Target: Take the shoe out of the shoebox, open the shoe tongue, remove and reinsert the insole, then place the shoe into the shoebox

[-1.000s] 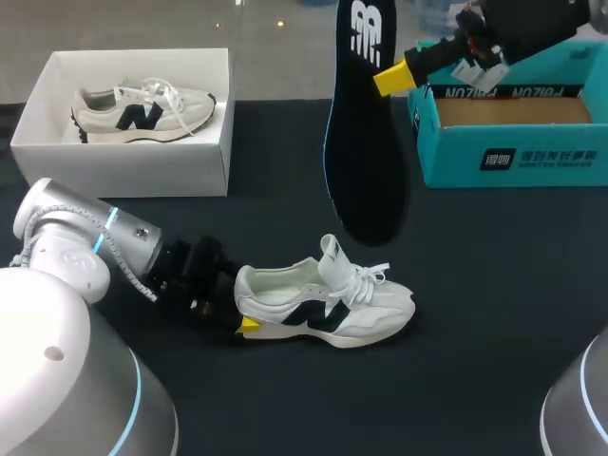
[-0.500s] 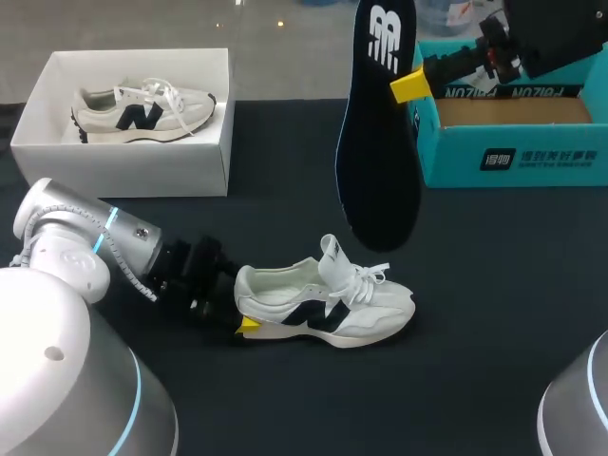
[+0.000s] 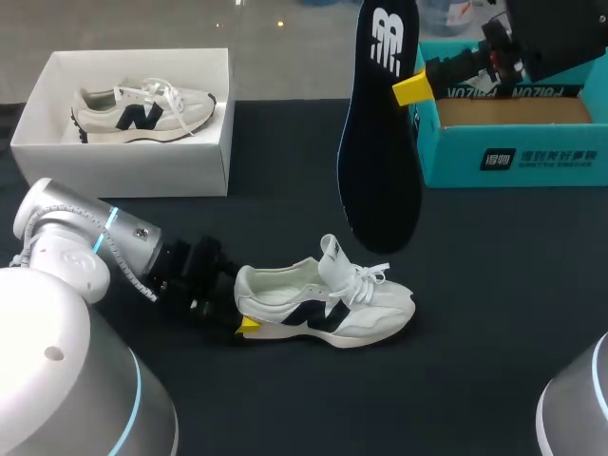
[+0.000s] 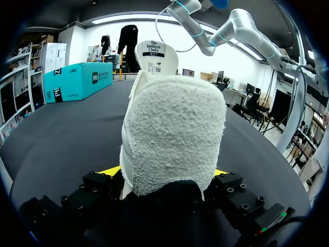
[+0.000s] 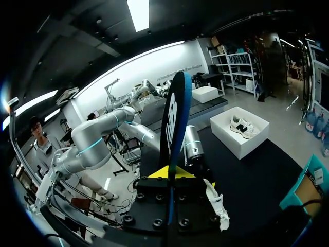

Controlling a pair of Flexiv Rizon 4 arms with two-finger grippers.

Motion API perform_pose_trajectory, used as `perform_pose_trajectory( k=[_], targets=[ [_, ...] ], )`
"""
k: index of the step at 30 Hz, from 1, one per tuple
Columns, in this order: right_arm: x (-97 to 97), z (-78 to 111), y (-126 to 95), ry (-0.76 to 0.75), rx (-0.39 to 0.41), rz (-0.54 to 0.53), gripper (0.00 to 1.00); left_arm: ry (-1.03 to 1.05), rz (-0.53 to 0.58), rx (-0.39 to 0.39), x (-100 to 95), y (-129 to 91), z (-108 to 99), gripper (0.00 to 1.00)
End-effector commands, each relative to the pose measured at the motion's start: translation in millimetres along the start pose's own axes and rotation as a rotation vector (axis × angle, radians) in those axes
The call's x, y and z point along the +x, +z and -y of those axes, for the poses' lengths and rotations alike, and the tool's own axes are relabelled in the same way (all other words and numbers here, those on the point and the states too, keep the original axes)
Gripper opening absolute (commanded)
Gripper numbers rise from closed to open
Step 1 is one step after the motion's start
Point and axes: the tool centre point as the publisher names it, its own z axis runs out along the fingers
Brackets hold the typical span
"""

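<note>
holding the shoe (image 3: 328, 304) by the heel: left claw (image 3: 249, 325) is clamped on it from both sides, yellow tips against the heel's flanks in the left wrist view. shoe lies on its sole on the bench (image 3: 494, 285), about mid-bench and toward the front edge, toe pointing at the right edge. tongue (image 3: 331, 252) stands upright and the laces are loose.

right claw (image 3: 410, 87) pinches the insole (image 3: 380, 142) near its heel end, narrow grip on the thin edge. insole hangs in the air over the bench's far half, heel end with the white logo up, toe end down, above the shoe and not touching it. in the right wrist view it stands edge-on between the fingers.

teal box (image 3: 513, 161) sits at the far right corner, open, brown floor showing, just beside the right claw. white box (image 3: 133, 166) sits at the far left corner, open, with a second shoe (image 3: 142, 109) lying inside.
</note>
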Motion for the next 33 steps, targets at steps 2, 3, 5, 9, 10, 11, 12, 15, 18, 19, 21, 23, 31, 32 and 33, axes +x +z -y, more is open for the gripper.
perform_pose_trajectory(
  k=[2,3,5,9,10,11,12,15,18,19,21,23,31,32,33],
  targets=[
    [-1.9,-1.8,1.8,0.001,0.004,-0.001,0.0,0.0,-0.002,-0.003,-0.8,2.8,-1.6,0.0],
    [-1.9,-1.8,1.8,0.001,0.004,-0.001,0.0,0.0,-0.002,-0.003,-0.8,2.8,-1.6,0.0],
    [-1.9,-1.8,1.8,0.001,0.004,-0.001,0.0,0.0,-0.002,-0.003,-0.8,2.8,-1.6,0.0],
    [-1.9,-1.8,1.8,0.001,0.004,-0.001,0.0,0.0,-0.002,-0.003,-0.8,2.8,-1.6,0.0],
    [-1.9,-1.8,1.8,0.001,0.004,-0.001,0.0,0.0,-0.002,-0.003,-0.8,2.8,-1.6,0.0],
    [-1.9,-1.8,1.8,0.001,0.004,-0.001,0.0,0.0,-0.002,-0.003,-0.8,2.8,-1.6,0.0],
    [-0.9,0.2,0.4,0.002,0.001,-0.01,0.0,0.0,-0.002,-0.003,-0.8,2.8,-1.6,0.0],
    [1.7,7.4,2.1,0.019,0.027,-0.043,0.0,0.0,-0.002,-0.003,-0.8,2.8,-1.6,0.0],
    [3.7,16.8,6.3,0.037,0.044,-0.073,0.0,0.0,-0.002,-0.003,-0.8,2.8,-1.6,0.0],
    [4.5,20.2,7.3,0.044,0.041,-0.078,0.0,0.0,-0.002,-0.003,-0.8,2.8,-1.6,0.0],
    [5.9,26.8,9.2,0.054,0.041,-0.083,0.0,0.0,-0.002,-0.003,-0.8,2.8,-1.6,0.0],
    [6.8,31.4,11.0,0.063,0.039,-0.086,0.0,0.0,-0.002,-0.003,-0.8,2.8,-1.6,0.0],
    [13.6,50.5,19.0,0.107,0.024,-0.08,0.0,0.0,-0.002,-0.003,-0.8,2.8,-1.6,0.0],
    [14.7,51.8,19.1,0.109,0.023,-0.079,0.0,0.0,-0.002,-0.003,-0.8,2.8,-1.6,0.0],
    [15.8,52.2,19.1,0.116,0.016,-0.073,0.0,0.0,-0.002,-0.003,-0.8,2.8,-1.6,0.0]
  ],
)
